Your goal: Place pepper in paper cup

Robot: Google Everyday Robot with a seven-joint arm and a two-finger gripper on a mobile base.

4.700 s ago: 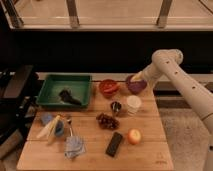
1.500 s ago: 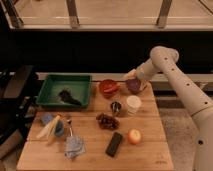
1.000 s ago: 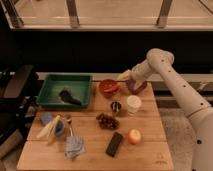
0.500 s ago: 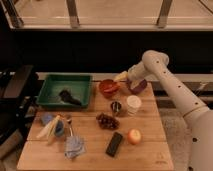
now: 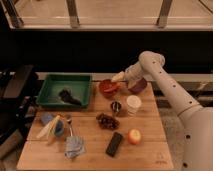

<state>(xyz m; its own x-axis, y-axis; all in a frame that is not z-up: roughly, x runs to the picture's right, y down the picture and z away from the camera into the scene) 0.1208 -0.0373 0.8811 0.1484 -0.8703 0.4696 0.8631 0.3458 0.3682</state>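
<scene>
My gripper (image 5: 119,77) hangs just above the right rim of the red bowl (image 5: 107,88), at the back middle of the wooden table (image 5: 150,155). I cannot make out the pepper as a separate thing; the bowl's inside only shows red-orange. The white paper cup (image 5: 133,105) stands upright in front of and to the right of the red bowl, below my arm (image 5: 165,85). It is apart from the gripper.
A purple bowl (image 5: 138,85) sits right of the gripper. A small metal cup (image 5: 116,106) stands left of the paper cup. Grapes (image 5: 105,121), a black device (image 5: 114,143), an orange fruit (image 5: 134,136), a blue cup (image 5: 60,128), a cloth (image 5: 74,147) and a green tray (image 5: 65,91) are also there.
My arm has swung left, carrying the gripper from over the purple bowl to the red bowl's right rim. The things on the table have not moved.
</scene>
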